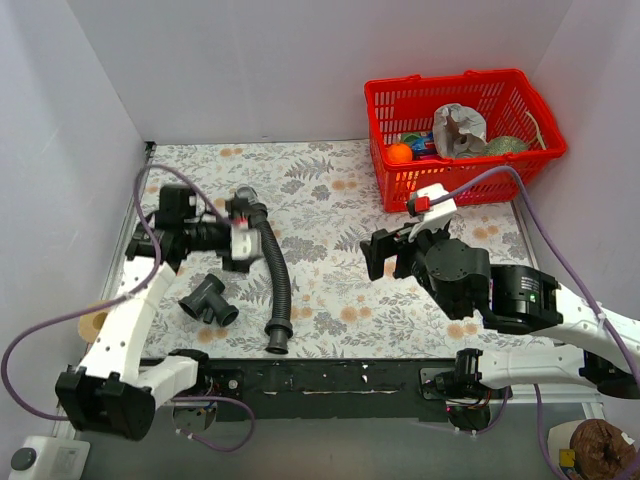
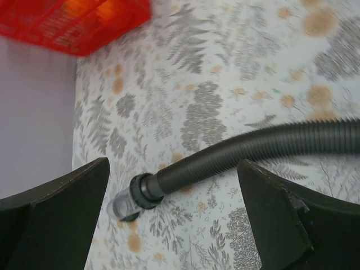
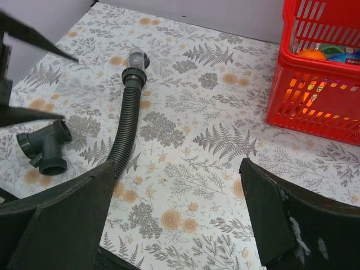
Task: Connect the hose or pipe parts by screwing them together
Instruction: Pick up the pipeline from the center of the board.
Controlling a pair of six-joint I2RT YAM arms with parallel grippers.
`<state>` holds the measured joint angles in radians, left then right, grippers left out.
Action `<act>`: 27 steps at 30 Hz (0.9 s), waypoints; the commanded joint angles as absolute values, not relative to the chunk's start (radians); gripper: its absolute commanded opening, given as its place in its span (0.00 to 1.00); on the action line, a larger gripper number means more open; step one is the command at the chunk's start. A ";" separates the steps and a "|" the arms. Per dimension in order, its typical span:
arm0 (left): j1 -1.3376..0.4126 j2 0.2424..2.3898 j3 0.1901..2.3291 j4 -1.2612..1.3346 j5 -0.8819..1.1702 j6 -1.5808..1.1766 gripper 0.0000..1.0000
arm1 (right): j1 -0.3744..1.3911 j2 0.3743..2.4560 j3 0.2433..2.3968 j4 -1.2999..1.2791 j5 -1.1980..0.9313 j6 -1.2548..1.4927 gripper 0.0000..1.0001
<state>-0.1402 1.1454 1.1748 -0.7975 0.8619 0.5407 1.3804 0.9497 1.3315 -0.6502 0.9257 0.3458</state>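
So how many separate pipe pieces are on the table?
2: a long ribbed hose left of centre, and a short T-shaped fitting just left of it. The red basket might hide others.

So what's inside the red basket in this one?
Seen from above, the red basket holds an orange ball, a crumpled silvery-grey item and a greenish round thing. Whatever lies beneath them, and the small colourful pieces between, can't be made out.

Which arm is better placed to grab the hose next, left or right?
Left. The left fingers are open over the hose near its collar, with the T fitting close by. The right fingers hang open over bare mat, away from both.
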 commanded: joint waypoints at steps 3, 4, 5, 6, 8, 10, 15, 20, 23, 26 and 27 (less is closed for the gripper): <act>-0.175 1.135 0.884 -1.130 0.928 1.710 0.98 | 1.376 0.882 1.307 -0.603 0.873 0.357 0.98; -0.178 1.156 0.876 -1.173 0.919 1.776 0.98 | 1.376 0.877 1.308 -0.603 0.867 0.356 0.98; -0.182 1.193 0.867 -1.187 0.916 1.833 0.98 | 1.376 0.877 1.312 -0.606 0.865 0.351 0.98; -0.193 1.212 0.850 -1.193 0.902 1.904 0.98 | 1.376 0.876 1.315 -0.606 0.862 0.348 0.98; -0.247 1.242 0.836 -1.152 0.882 1.905 0.98 | 1.376 0.884 1.315 -0.606 0.859 0.339 0.98; -0.285 1.262 0.822 -1.117 0.864 1.905 0.98 | 1.374 0.888 1.313 -0.601 0.859 0.331 0.98; -0.394 1.395 0.824 -1.065 0.818 1.905 0.98 | 1.373 0.897 1.321 -0.592 0.859 0.296 0.98; -0.452 1.520 0.848 -1.057 0.737 1.905 0.95 | 1.365 0.879 1.327 -0.606 0.867 0.299 0.98; -0.463 1.592 0.856 -1.022 0.718 1.901 0.84 | 1.365 0.871 1.316 -0.617 0.880 0.305 0.98; -0.465 1.652 0.877 -0.977 0.736 1.885 0.75 | 1.364 0.862 1.295 -0.601 0.890 0.296 0.98; -0.466 1.661 0.882 -0.919 0.755 1.826 0.65 | 1.364 0.861 1.293 -0.598 0.893 0.293 0.98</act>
